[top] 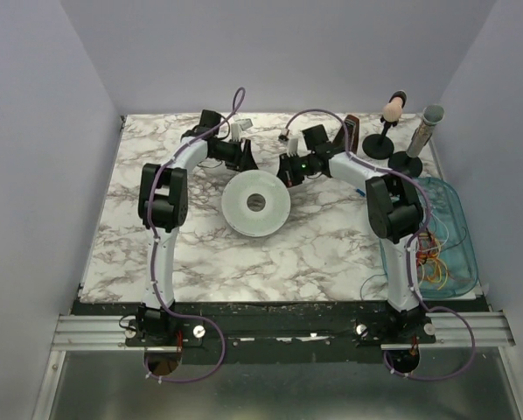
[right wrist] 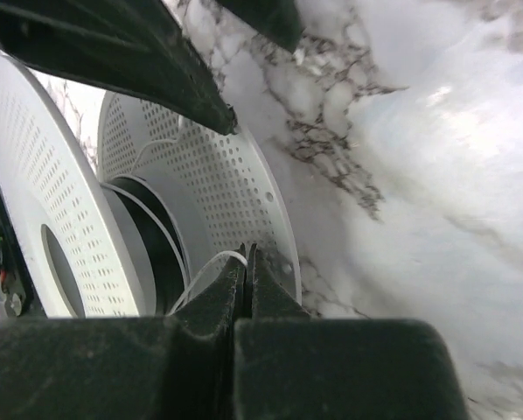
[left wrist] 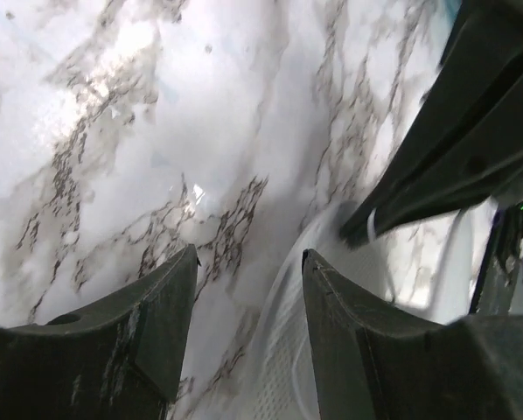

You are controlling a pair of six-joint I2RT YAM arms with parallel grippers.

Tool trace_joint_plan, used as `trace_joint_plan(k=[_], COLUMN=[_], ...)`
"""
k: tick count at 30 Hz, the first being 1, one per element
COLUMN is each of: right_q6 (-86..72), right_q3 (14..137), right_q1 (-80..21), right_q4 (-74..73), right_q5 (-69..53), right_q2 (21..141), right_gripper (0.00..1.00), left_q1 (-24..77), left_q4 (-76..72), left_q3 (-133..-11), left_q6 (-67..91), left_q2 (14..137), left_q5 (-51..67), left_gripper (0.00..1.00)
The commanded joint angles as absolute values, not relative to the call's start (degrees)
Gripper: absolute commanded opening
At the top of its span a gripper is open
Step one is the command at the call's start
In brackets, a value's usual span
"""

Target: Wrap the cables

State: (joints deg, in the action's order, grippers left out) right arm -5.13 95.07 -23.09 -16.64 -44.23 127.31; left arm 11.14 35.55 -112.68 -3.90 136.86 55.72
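A white perforated spool (top: 255,203) lies flat in the middle of the marble tabletop (top: 180,257), and both arms reach in to its far edge.

The left claw (left wrist: 249,254) sits at the spool's far-left rim. It is released, its two fingers apart, with only bare marble and the spool's edge showing between them.

The right claw (right wrist: 247,249) sits at the spool's far-right rim, clenched with its fingertips pressed together. A thin white strand (right wrist: 211,261) runs from the spool's dark core up to those tips. It seems to be pinched there, though the strand is too fine to be sure.

The cables (top: 436,261), a loose tangle of red, orange, yellow and green threads, are well apart from the spool. They lie to its right and nearer the arm bases, in a clear teal tray (top: 461,219) at the tabletop's edge. The right arm partly covers them.

Beyond and to the right of the spool stand two black round-based stands (top: 386,140), each holding an upright object.
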Motion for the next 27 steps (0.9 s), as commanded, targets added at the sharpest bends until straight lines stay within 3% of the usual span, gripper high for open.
trace_joint_plan(k=[1, 4, 8, 15, 22, 27], right_q6=[-6.06, -6.42, -6.85, -7.03, -8.79, -11.86], right_q3=[93.25, 93.86, 94.92, 96.76, 105.63, 110.03], right_q1=[-24.96, -25.05, -25.05, -25.05, -25.05, -25.05], right_q4=[-17.40, -17.75, -18.19, -18.54, -23.10, -25.49], right_q5=[-42.63, -41.66, -41.31, -41.92, -44.12, -44.47], right_q2=[128.32, 128.41, 128.76, 129.46, 134.55, 138.07], right_gripper=[0.01, 0.01, 0.01, 0.01, 0.02, 0.06], left_q1=[11.51, 11.51, 11.51, 11.25, 9.50, 6.68], left_q4=[17.96, 8.37, 9.22, 27.83, 45.67, 44.14], left_q3=[-106.19, -100.47, -99.40, -108.44, -108.81, -97.15], left_q6=[9.03, 18.88, 18.47, 2.76, -17.11, -20.65], left_q2=[130.61, 128.15, 127.44, 125.95, 119.45, 112.95], left_q5=[60.29, 54.70, 47.29, 45.71, 41.23, 36.83], left_gripper=[0.59, 0.58, 0.57, 0.55, 0.56, 0.56])
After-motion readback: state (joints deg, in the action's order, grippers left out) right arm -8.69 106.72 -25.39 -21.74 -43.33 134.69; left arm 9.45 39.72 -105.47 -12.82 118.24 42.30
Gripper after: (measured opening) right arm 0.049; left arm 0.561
